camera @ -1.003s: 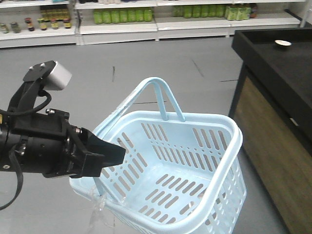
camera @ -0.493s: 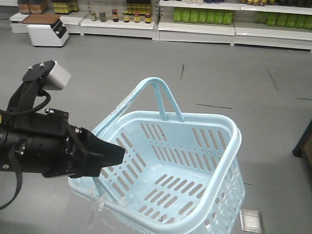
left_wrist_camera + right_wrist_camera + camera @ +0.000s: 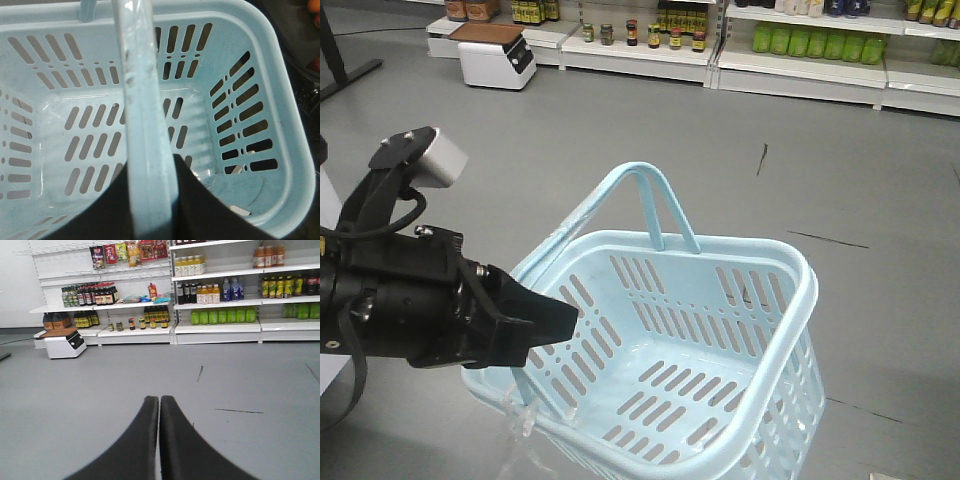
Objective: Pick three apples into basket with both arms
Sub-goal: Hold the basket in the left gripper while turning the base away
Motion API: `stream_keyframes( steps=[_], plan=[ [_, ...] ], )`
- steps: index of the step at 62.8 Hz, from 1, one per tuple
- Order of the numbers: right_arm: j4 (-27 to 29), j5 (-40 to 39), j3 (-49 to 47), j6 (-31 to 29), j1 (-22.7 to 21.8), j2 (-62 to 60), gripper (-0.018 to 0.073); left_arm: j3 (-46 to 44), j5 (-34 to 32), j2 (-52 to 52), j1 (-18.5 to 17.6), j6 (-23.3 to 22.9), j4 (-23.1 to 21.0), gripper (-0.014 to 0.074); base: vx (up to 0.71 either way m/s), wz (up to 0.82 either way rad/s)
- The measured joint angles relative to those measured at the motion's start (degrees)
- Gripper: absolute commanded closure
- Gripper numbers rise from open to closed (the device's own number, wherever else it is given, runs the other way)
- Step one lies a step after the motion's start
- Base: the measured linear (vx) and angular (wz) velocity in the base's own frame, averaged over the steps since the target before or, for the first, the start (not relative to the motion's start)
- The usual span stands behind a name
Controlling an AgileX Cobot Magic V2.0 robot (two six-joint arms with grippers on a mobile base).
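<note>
Exterior front-facing view: grey shop floor (image 3: 620,140) backed by stocked shelving (image 3: 790,45) fills the frame. No apples appear here, but some show at the upper right edge of the left wrist view. Pale blue basket (image 3: 798,300), empty and mouth-up, is held at centre frame, right of the black left arm (image 3: 400,310). Left gripper (image 3: 555,320) is clamped on the near hoop handle (image 3: 142,100), which in the left wrist view runs lengthwise up the frame between the jaws. Right gripper (image 3: 159,401), lower centre of its wrist view, has its jaws pressed together on nothing. As the free arm, it is judged the one to pick.
</note>
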Motion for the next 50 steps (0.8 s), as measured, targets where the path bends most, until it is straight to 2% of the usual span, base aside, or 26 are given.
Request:
stream_keyframes(
  steps=[25, 50],
  plan=[
    [0.00, 0.00, 0.00, 0.00, 0.00, 0.00, 0.0564, 0.00, 0.00, 0.00, 0.00, 0.00, 0.00, 0.0603, 0.15, 0.14],
    [0.00, 0.00, 0.00, 0.00, 0.00, 0.00, 0.0564, 0.00, 0.00, 0.00, 0.00, 0.00, 0.00, 0.0603, 0.22, -0.09]
  ],
)
